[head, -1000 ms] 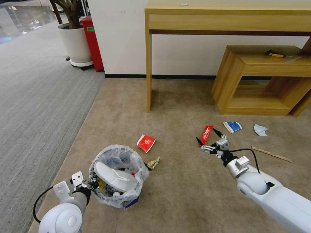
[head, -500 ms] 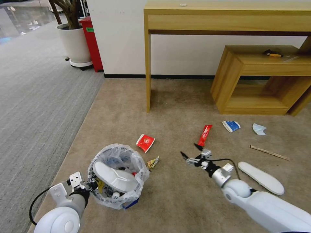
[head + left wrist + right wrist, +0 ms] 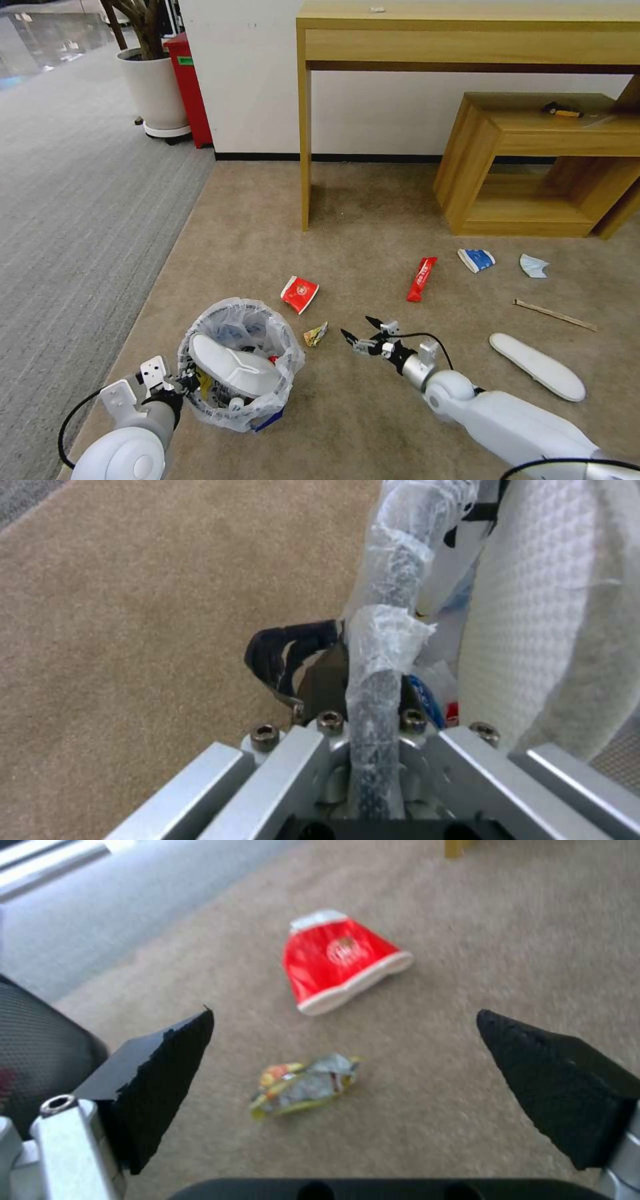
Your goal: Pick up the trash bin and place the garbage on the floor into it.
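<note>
- Gripping the rim of the trash bin (image 3: 237, 363), the left end effector (image 3: 181, 385) sits at the bin's near-left edge on the beige carpet floor (image 3: 373, 413); the left wrist view shows its fingers (image 3: 293, 652) pinched on the liner-wrapped rim (image 3: 383, 645).
- Bin contents visible: one white slipper (image 3: 233, 363) lying across the opening, with small litter beneath it inside the clear bag liner (image 3: 227, 323).
- Right end effector (image 3: 364, 330) hangs low over the floor, fingers spread and holding nothing, just right of the crumpled yellow-green wrapper (image 3: 316, 334).
- Right wrist view: crumpled wrapper (image 3: 305, 1085) lies between the two spread black fingertips (image 3: 163, 1065); the red-and-white snack packet (image 3: 340, 960) lies beyond it, apart from it.
- Head view, garbage on the floor: red-and-white snack packet (image 3: 299, 294) just beyond the bin; long red wrapper (image 3: 421, 279) further right; blue-white packet (image 3: 476, 259); pale blue mask (image 3: 534, 265); wooden stick (image 3: 553, 315); second white slipper (image 3: 537, 365) beside the right arm.
- All of these items are well apart from the bin except the red-and-white snack packet, just beyond it, and the crumpled wrapper, which is near its right side.
</note>
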